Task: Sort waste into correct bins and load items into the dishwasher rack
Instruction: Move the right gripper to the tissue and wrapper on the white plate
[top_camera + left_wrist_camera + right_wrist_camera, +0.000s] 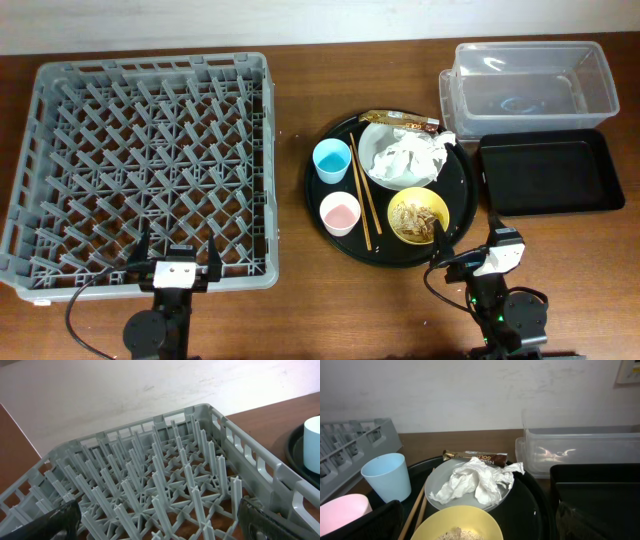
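My left claw [177, 256] hangs spread wide, gripping nothing, over the near edge of the large square grey plastic dishwasher rack [150, 66]. My right claw [466, 240] is spread too and also grips nothing. It sits at the near rim of the large round black tray [470, 185], just beside the yellow bowl [396, 205] of beige noodle-like scraps [420, 215].

On that tray also stand a small light-blue cup [331, 160] and a small pink cup [339, 212]. A pair of thin wooden chopsticks [360, 195] lies between the cups and the wide pale grey-white plate-bowl [374, 170], which holds crumpled white paper tissue [408, 157]. The brown-gold crinkly snack wrapper [400, 120] lies at the tray's far edge.

On the brown desk [300, 300] to my right, the clear rectangular plastic tub [455, 70] sits just behind the shallow black rectangular tray [545, 175].
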Controlling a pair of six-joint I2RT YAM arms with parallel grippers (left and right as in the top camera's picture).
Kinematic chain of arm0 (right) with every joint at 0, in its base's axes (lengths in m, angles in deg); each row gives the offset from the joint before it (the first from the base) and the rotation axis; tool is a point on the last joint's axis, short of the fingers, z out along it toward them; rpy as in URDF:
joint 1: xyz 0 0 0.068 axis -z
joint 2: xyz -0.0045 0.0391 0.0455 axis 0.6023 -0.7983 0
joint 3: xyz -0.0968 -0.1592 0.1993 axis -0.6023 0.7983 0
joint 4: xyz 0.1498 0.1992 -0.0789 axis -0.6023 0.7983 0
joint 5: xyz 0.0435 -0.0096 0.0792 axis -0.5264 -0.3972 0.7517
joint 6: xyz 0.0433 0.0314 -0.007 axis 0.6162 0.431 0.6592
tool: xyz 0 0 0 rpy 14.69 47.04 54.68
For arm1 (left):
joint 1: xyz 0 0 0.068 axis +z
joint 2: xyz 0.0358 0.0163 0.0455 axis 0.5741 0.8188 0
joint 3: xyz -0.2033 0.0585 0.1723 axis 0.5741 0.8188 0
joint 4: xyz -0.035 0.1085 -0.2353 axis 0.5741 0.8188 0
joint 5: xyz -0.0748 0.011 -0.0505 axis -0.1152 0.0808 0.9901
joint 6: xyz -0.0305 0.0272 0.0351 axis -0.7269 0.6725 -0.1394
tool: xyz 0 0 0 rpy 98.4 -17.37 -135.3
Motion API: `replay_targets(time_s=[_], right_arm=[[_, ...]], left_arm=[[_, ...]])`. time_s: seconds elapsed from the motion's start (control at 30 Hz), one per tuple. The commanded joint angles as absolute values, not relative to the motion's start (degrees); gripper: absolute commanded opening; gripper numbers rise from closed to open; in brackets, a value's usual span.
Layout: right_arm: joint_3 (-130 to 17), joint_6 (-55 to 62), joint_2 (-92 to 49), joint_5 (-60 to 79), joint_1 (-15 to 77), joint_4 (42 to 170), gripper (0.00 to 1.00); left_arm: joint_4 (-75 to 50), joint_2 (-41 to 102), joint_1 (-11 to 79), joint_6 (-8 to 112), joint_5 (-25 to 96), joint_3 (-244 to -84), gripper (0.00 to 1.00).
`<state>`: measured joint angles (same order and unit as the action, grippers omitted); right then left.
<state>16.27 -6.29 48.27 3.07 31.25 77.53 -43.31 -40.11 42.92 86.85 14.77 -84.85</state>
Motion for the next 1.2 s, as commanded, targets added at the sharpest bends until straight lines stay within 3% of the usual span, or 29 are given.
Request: replay_targets(time_s=[0.0, 0.63, 0.83, 1.17], right_arm=[[16.7, -6.3, 48.6, 3.0, 30.7, 77.6, 0.99], [16.7, -6.3, 48.6, 2.8, 30.7, 77.5, 0.98], [16.7, -7.2, 48.6, 3.4, 30.7, 67.2, 0.98], [16.7, -7.2, 48.6, 3.5, 30.7, 65.0, 0.99]], left_arm=[[-43.1, -40.3, 42.7, 87.3, 15.4, -84.7, 1.00], [-43.1, -40.3, 42.7, 87.3, 15.4, -84.7, 1.00], [-49.3, -40.3, 42.7, 87.3, 15.4, -84.7, 1.00], [-52.0, -40.3, 42.7, 87.3, 15.4, -84.7, 1.00]])
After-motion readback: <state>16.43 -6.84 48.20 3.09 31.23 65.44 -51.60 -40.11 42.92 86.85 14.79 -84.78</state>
